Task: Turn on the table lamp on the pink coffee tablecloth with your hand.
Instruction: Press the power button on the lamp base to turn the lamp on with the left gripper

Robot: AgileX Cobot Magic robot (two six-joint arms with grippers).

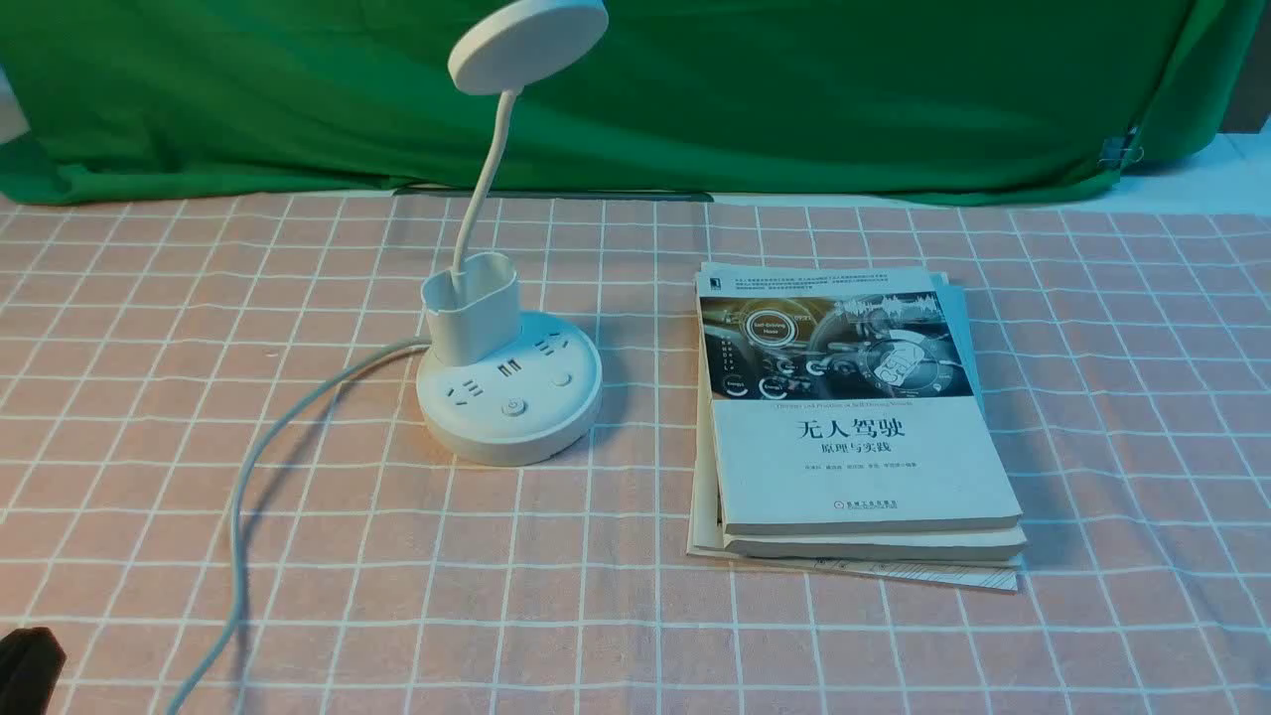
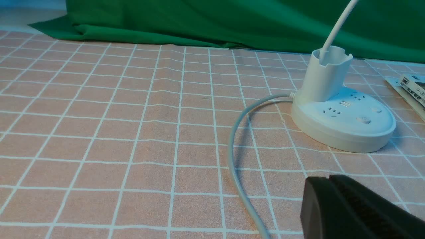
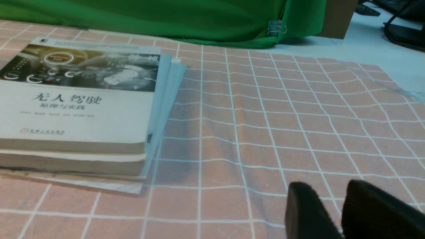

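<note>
Several stacked books (image 1: 859, 467), topmost titled 无人驾驶; left gripper (image 2: 329, 181) closed empty, right gripper (image 3: 333, 191) slightly parted.

Table (image 1: 1226, 174) covered by the pink coffee tablecloth (image 1: 894, 645), carrying the table lamp (image 1: 508, 402) and a stack of books (image 1: 859, 467).
The table's pale bare top shows at the far left and far right. The lamp's round base sits left of centre, and its white cord (image 1: 238, 516) trails to the near left edge. The books lie to its right, not touching it. A green backdrop cloth (image 1: 794, 99) is bunched along the far edge.
</note>
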